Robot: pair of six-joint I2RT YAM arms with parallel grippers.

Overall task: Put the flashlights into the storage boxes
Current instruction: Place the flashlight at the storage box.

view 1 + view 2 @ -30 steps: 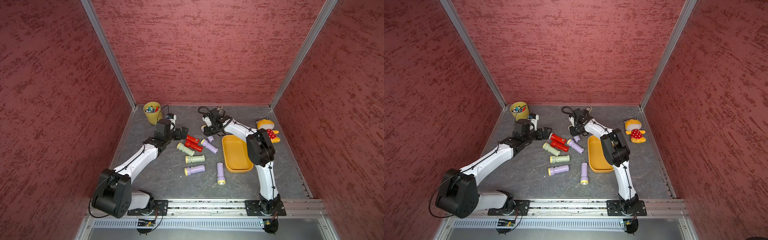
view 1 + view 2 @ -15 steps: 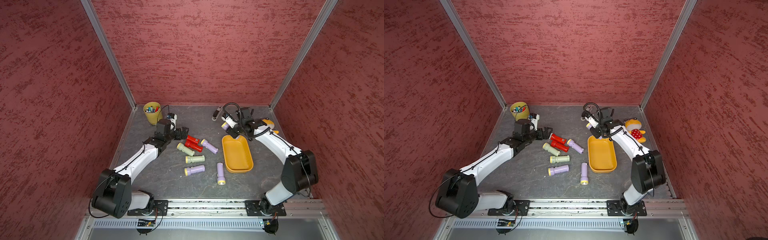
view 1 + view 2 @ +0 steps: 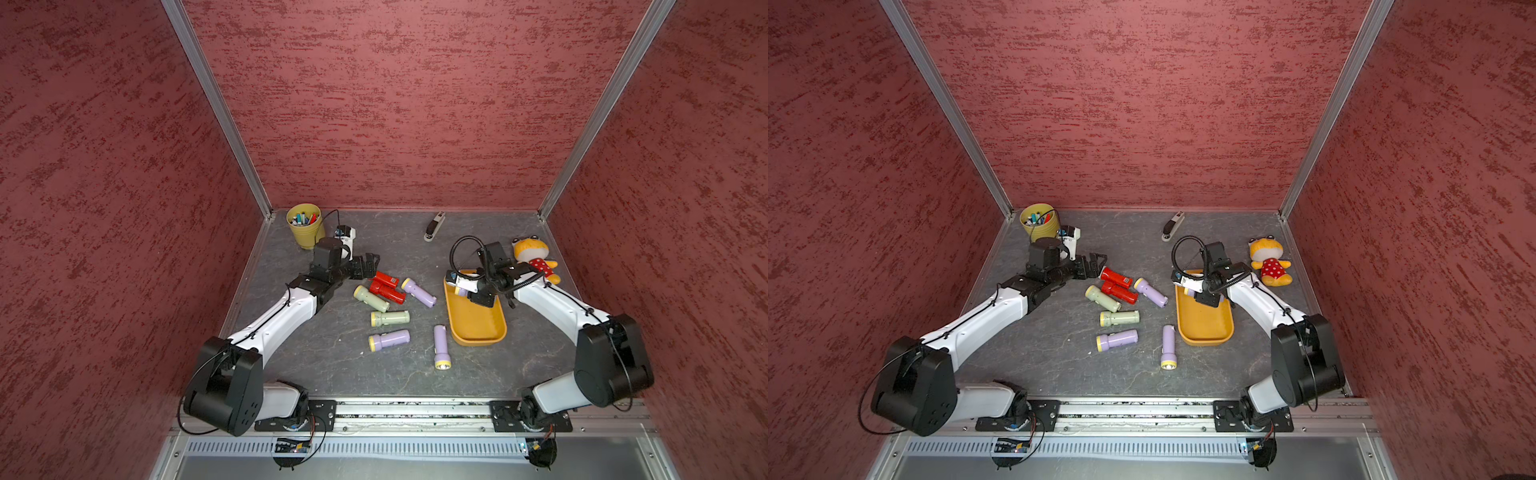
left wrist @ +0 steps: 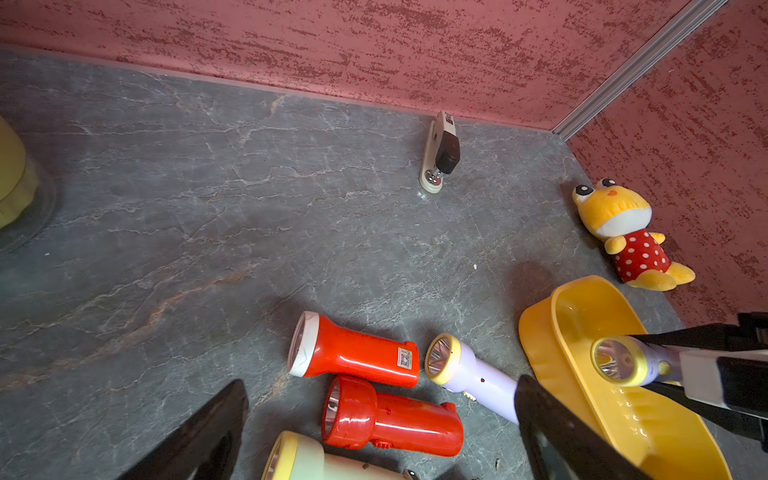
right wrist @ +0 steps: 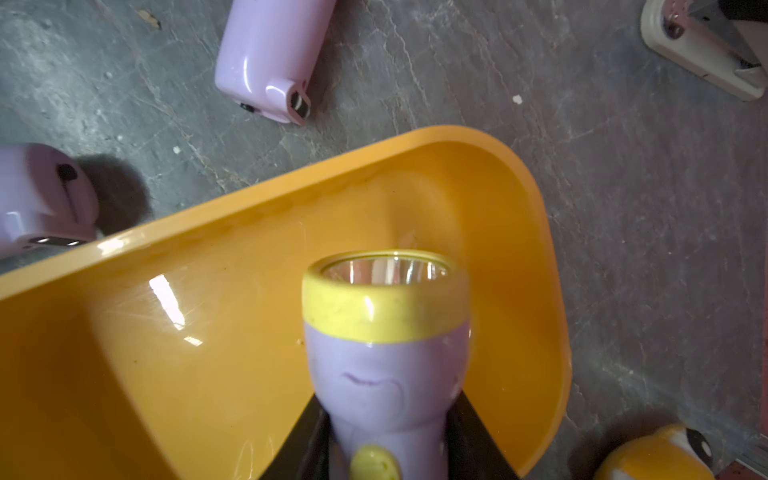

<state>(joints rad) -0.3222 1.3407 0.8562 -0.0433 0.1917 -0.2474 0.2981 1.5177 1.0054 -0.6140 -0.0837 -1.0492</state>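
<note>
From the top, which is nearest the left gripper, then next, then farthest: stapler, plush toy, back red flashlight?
1. The back red flashlight, just beside the left gripper.
2. The stapler, at the back, near the middle.
3. The plush toy, far over on the right.

tray [image 3: 476, 323]: orange-yellow, shallow, rounded corners, flat on floor | held flashlight [image 5: 386, 365]: lilac, yellow head, gripped by its body over tray's far end | red flashlights [image 3: 385, 279] [image 3: 390, 294]: lying side by side, touching | green flashlights [image 3: 371, 298] [image 3: 390, 318]: lying near reds | lilac flashlights [image 3: 419, 292] [image 3: 389, 339] [image 3: 441, 345]: lying on floor, scattered beside tray
</note>
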